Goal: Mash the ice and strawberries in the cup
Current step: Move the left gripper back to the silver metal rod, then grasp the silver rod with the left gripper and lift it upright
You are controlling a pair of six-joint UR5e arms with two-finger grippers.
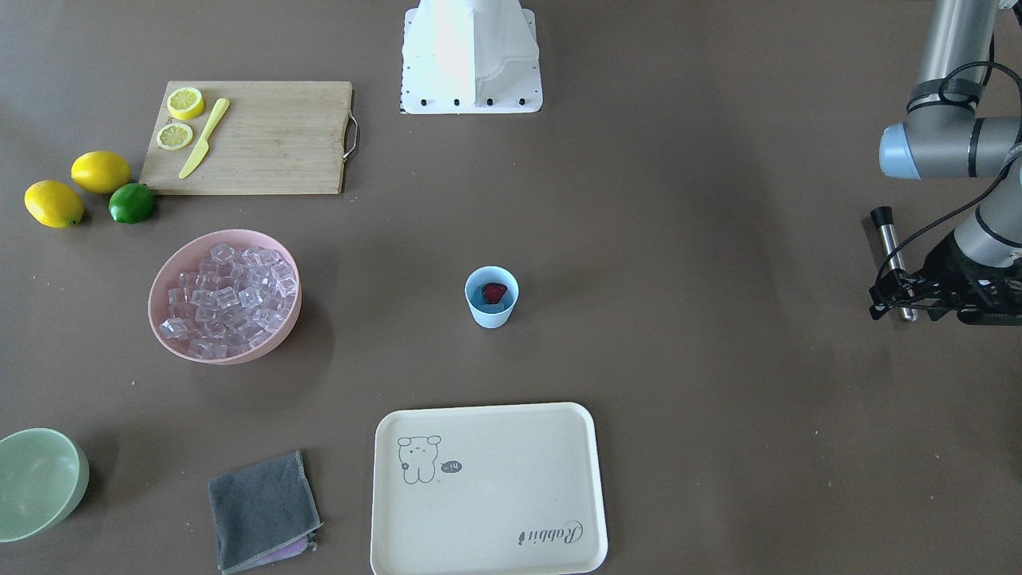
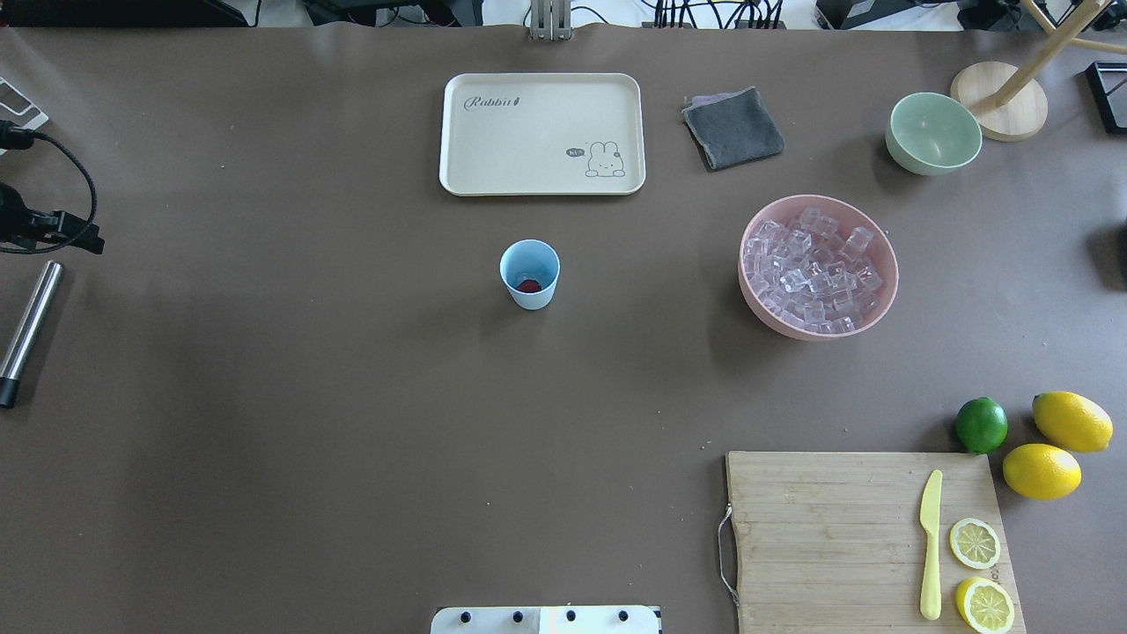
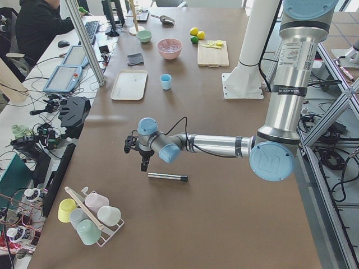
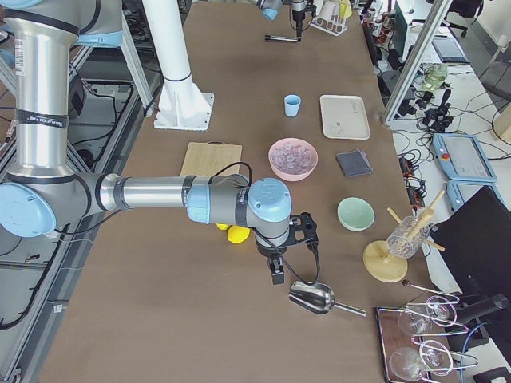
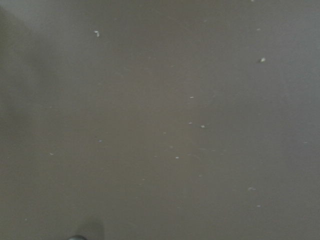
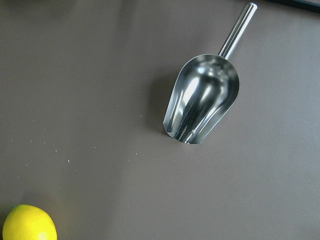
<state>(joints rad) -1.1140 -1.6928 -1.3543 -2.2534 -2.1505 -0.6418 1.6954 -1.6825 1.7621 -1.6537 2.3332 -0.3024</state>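
Right gripper [image 4: 277,273], spread wide open, hangs over scoop [image 6: 202,100], likely for ice [image 2: 814,269] at 3 o'clock from cup [image 2: 529,300]

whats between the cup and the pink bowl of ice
Nothing. In the overhead view only bare brown table runs from the cup to the pink bowl holding the ice. The front-facing view agrees.

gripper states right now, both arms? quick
Left gripper: open, jaws empty; metal rod lies loose beside it.
Right gripper: wide open, only a side view shows it; scoop lies ungrasped.
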